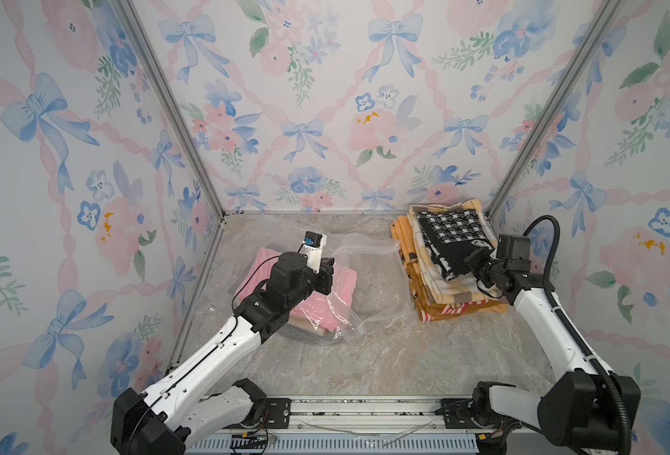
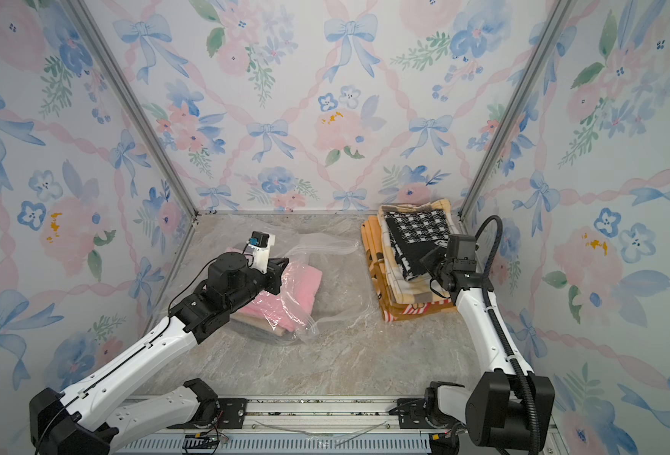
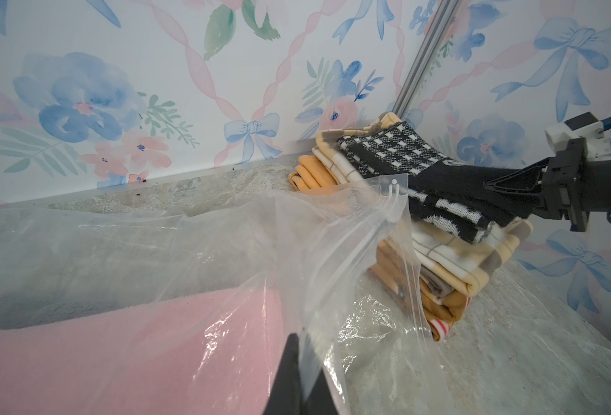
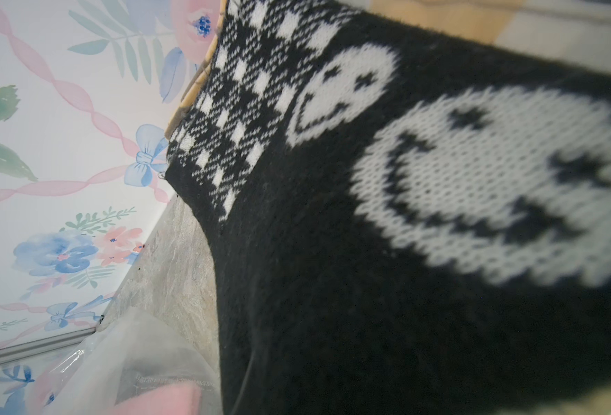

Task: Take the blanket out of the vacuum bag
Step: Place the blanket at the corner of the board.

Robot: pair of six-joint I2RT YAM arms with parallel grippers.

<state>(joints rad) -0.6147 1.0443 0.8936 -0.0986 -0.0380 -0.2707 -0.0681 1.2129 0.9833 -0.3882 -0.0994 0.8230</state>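
While clear vacuum bag (image 1: 365, 246) holds pink blanket (image 1: 343, 281), left claw (image 3: 295, 341) pinches bag; right claw (image 3: 491, 185) grips black blanket (image 1: 449, 232).

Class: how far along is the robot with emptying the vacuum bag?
Done: a black-and-white knitted blanket lies outside, on the stack of folded orange and cream blankets. In hand: the right gripper is shut on it; the left gripper pinches the clear plastic vacuum bag. Left: the folded pink blanket is inside.

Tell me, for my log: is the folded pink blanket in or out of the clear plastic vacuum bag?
In, at least partly: film of the vacuum bag covers the pink blanket in the left wrist view.
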